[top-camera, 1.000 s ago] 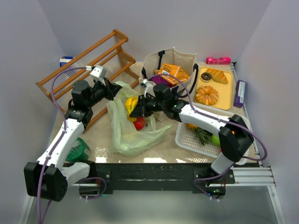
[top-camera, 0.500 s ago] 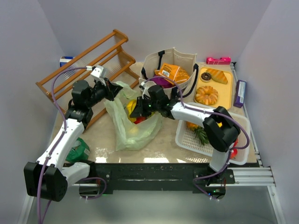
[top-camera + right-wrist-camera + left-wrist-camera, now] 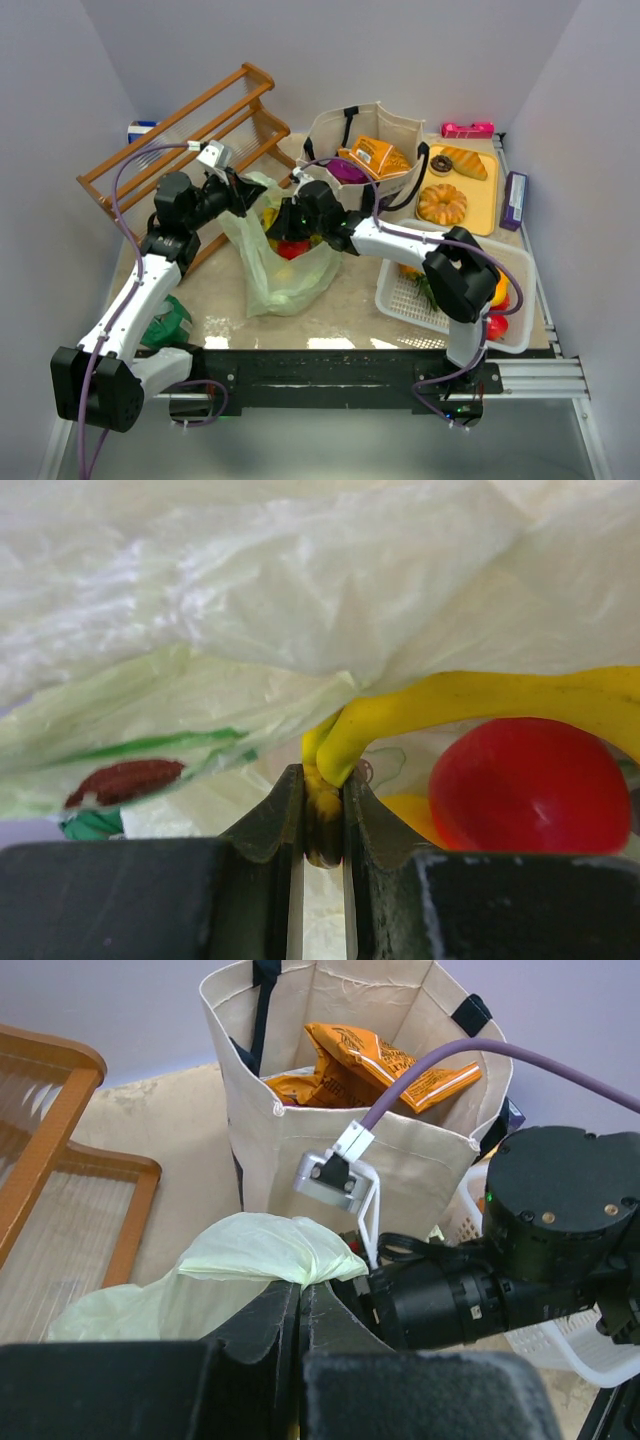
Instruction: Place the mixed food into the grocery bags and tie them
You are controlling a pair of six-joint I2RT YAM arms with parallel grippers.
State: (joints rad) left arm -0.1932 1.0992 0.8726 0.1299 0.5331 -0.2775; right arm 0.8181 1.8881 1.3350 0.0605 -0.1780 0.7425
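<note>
Top view: the pale green plastic bag (image 3: 285, 285) is seen lying on the table between the arms, with its mouth held up by the left gripper (image 3: 244, 192) and entered by the right gripper (image 3: 284, 224). An orange snack packet (image 3: 372, 155) is stood in the canvas tote (image 3: 330, 135) behind. Left wrist view: the jaws are pressed together on a fold of bag film; the packet's print cannot be read. Right wrist view: the jaws are clamped on the stem of a yellow toy banana (image 3: 480, 698) inside the bag, beside a red toy fruit (image 3: 530, 785).
</note>
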